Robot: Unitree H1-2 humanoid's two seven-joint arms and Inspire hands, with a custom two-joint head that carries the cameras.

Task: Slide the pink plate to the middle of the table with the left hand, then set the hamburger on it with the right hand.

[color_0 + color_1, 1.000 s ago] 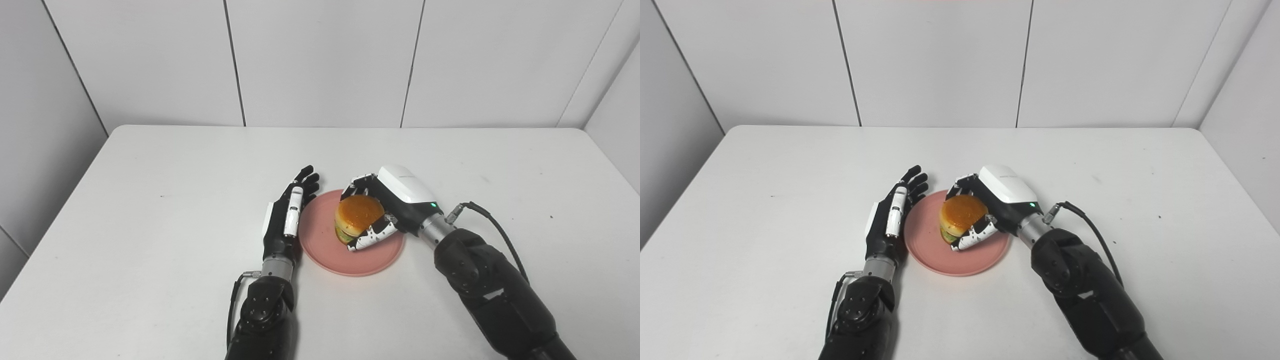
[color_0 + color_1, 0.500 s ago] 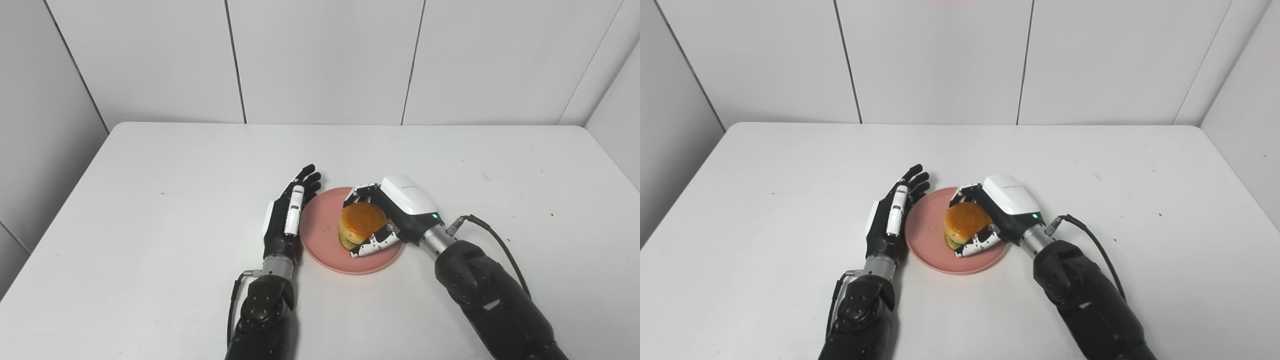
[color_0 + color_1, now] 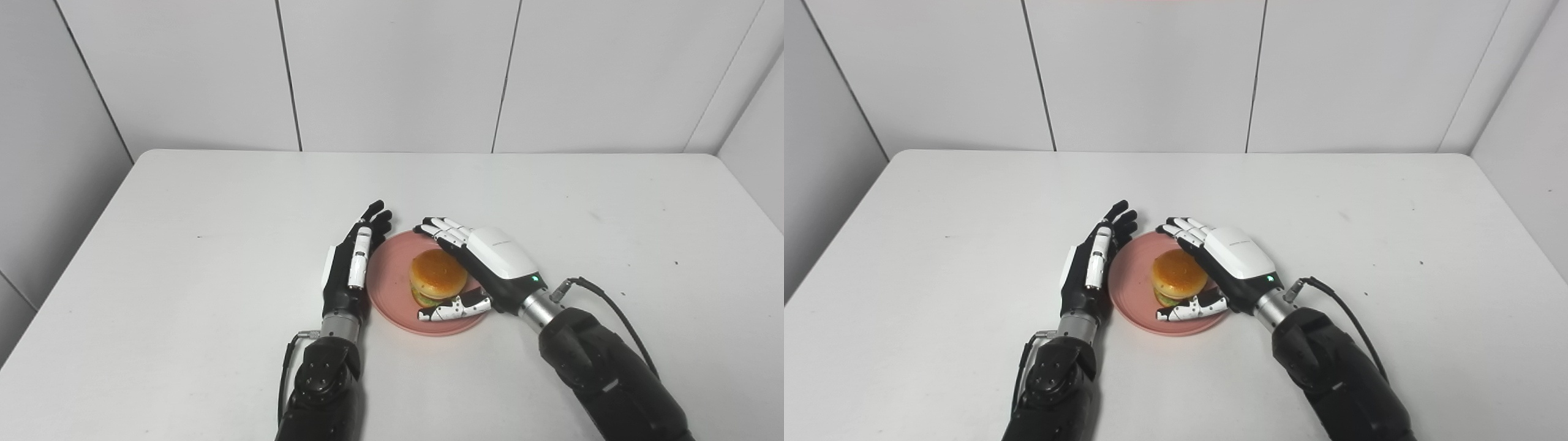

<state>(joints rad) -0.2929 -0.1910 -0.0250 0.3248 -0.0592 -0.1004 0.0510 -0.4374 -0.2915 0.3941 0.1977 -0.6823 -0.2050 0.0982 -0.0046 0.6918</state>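
The pink plate [image 3: 392,294] lies near the middle of the white table. The hamburger [image 3: 437,278] stands upright on it, orange bun on top. My right hand [image 3: 490,269] is open beside the hamburger on its right, fingers spread past it and thumb stretched along the plate's near side, no longer gripping. My left hand [image 3: 352,266] is open and edge-on against the plate's left rim, fingers straight and pointing away. Both also show in the right eye view, hamburger [image 3: 1178,275] and plate [image 3: 1133,288].
The white table [image 3: 184,233] runs to white panelled walls at the back and sides. A black cable [image 3: 606,294] loops from my right wrist over the table.
My right hand lowered the hamburger onto the plate, then opened its fingers and let it go. My left hand stayed still at the plate's rim.
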